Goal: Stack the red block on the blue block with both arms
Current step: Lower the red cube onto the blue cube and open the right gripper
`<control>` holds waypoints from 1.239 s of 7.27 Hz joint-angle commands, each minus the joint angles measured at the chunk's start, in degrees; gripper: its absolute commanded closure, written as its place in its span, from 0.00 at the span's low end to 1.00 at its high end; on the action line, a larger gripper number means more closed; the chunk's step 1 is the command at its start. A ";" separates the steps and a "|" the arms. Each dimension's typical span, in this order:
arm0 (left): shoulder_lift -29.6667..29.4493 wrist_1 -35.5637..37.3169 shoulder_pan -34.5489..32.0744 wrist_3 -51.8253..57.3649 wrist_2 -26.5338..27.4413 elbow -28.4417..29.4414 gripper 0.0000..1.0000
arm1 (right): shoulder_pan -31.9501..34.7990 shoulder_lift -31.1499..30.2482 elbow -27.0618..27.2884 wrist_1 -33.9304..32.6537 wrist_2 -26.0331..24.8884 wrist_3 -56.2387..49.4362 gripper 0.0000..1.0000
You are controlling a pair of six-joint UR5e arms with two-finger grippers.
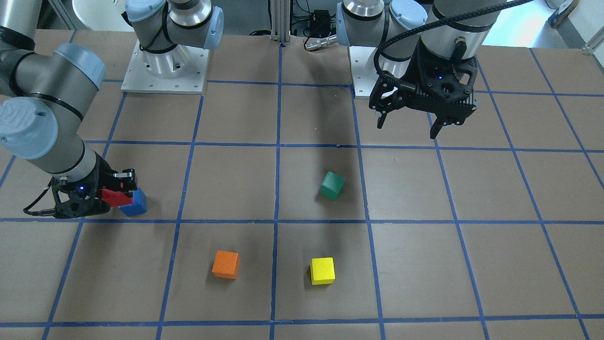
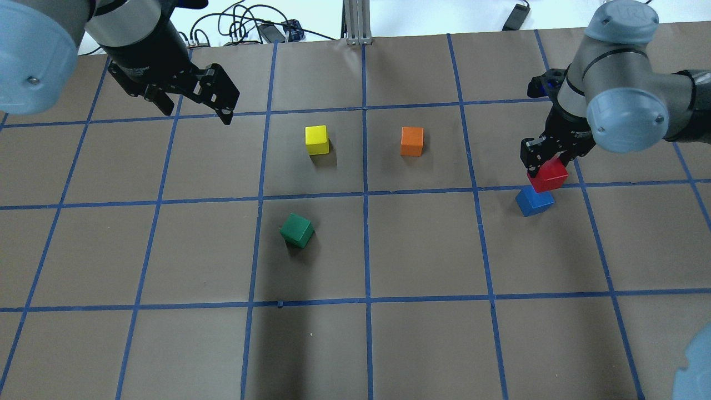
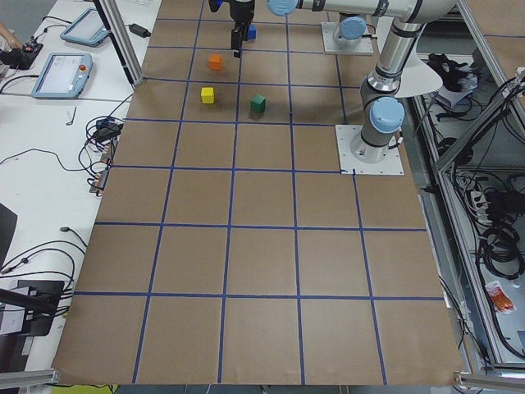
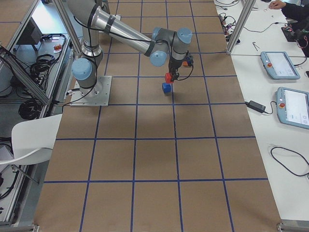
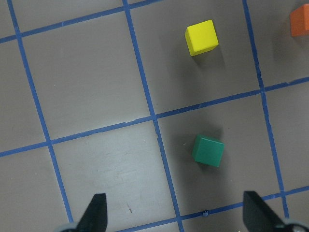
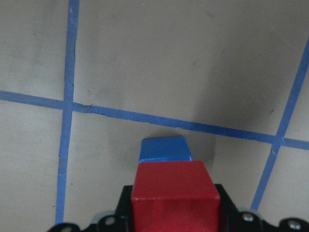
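The right gripper point(image 2: 548, 162) is clamped on the red block point(image 2: 547, 175) at the right of the overhead view, mid-height. The blue block point(image 2: 534, 201) sits on the table point(image 2: 422, 250) just below and left of it in that view. In the wrist view it shows past the red block's far edge, so alignment looks incomplete. Both are cubes with no long axis, and their edges run roughly parallel. The left gripper point(image 2: 191, 105) hangs wide open at upper left, well apart.

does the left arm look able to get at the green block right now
Probably yes: the left gripper is open and empty, up off the table, and the green block stands alone with bare table around it; nothing lies between them.
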 commanded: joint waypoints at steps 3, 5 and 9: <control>0.00 0.00 0.00 0.00 0.00 0.03 0.00 | -0.33 -0.22 3.15 -4.91 0.03 -2.63 1.00; 0.09 0.00 0.00 0.00 0.00 0.03 0.00 | -0.33 -0.22 3.84 -4.91 0.03 -2.54 1.00; 0.09 0.00 0.00 0.00 0.00 0.03 0.00 | -0.33 -0.22 4.38 -4.91 -0.15 -2.36 0.71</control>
